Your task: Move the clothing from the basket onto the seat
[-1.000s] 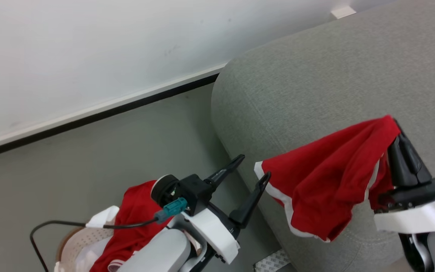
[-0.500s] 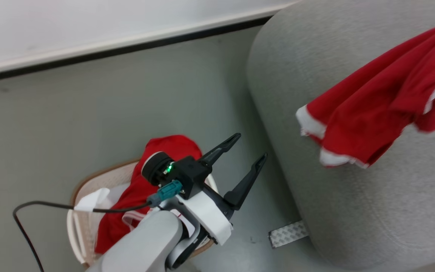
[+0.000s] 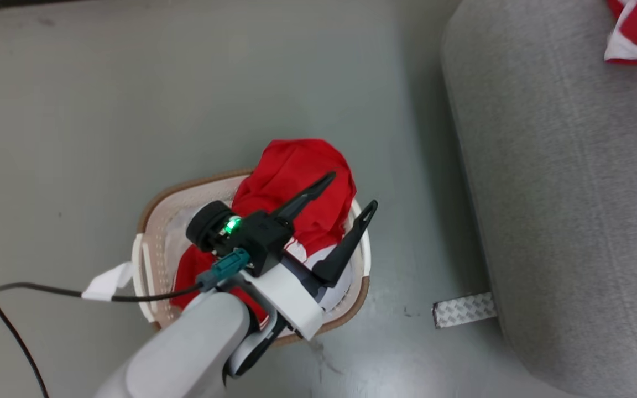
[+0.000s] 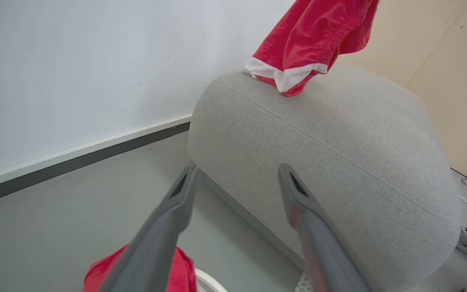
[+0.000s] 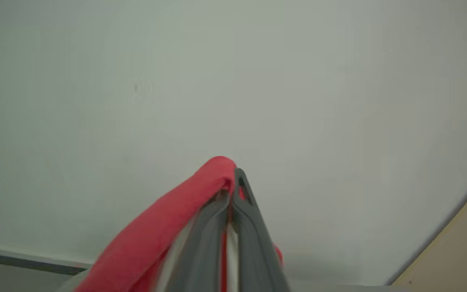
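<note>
1. The red garment (image 4: 310,36) with white trim hangs from the right hand (image 5: 233,178), whose fingers are pinched tight on a fold of it. In the left wrist view its white hem reaches the top of the seat (image 4: 339,154). I cannot tell whether it rests there or only brushes it.
2. More red clothing (image 3: 296,166) lies heaped in the basket (image 3: 158,243) and spills over the far rim, so I judge the task part done at best.
3. What has changed is partly the viewpoint. Over the last second the head camera has tipped down from the wall and the seat's shoulder to the basket and the floor (image 3: 130,110).
4. The held garment was mid-picture a second ago and now shows as a corner at the head view's upper right edge. That comes partly from the camera's shift and partly from the right hand carrying the cloth farther over the seat.
5. The left hand (image 3: 351,190) is spread wide and empty, as it was a second ago. It now hangs over the basket's load, fingers pointing toward the seat.
6. My reading is that attention has turned to the next pick while the first piece is not yet let go. The right hand needs to release over the seat, and the left needs to dip into the heap.
7. A dark cable (image 3: 36,286) hangs from the left wrist and could snag.
</note>
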`<state>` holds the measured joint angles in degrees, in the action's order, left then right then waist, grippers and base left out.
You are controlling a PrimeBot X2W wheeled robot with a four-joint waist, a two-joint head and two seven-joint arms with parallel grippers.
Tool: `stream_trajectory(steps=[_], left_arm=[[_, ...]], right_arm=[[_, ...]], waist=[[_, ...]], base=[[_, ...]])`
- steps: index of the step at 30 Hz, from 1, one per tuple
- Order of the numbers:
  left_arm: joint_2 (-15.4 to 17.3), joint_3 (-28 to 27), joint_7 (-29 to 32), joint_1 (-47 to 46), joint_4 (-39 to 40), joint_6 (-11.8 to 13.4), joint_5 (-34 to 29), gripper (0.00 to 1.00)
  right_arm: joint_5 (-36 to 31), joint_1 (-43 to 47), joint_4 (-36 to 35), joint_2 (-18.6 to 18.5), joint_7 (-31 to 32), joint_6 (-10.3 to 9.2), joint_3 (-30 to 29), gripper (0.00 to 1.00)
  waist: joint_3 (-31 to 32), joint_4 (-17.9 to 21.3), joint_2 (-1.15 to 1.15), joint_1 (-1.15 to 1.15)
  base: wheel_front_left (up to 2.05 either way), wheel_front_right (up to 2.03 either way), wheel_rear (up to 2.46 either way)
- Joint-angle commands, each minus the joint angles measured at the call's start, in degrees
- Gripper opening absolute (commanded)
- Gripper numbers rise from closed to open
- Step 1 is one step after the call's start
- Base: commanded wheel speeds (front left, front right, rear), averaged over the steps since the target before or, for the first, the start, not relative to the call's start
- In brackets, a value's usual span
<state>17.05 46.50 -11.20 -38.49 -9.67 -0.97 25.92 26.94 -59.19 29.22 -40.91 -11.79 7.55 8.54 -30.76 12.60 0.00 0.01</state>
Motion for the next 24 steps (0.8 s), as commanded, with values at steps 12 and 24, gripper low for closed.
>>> stream_trajectory(steps=[12, 24], left_arm=[[1.3, -0.4, 1.0, -2.2, 2.1, 1.0, -0.6, 1.0], [2.2, -1.4, -0.4, -0.4, 1.1, 1.7, 1.1, 1.0]], right_arm=[[0.1, -3.9, 24.6, 5.5, 7.1, -0.13, 12.7, 0.0], [4.6, -3.0, 28.9, 4.8, 6.9, -0.12, 23.6, 1.0]], waist=[[-6.2, -4.0, 0.0, -0.01], [-1.5, -2.0, 0.0, -0.01]], base=[[0.0, 0.0, 0.0], [0.0, 0.0, 0.0]])
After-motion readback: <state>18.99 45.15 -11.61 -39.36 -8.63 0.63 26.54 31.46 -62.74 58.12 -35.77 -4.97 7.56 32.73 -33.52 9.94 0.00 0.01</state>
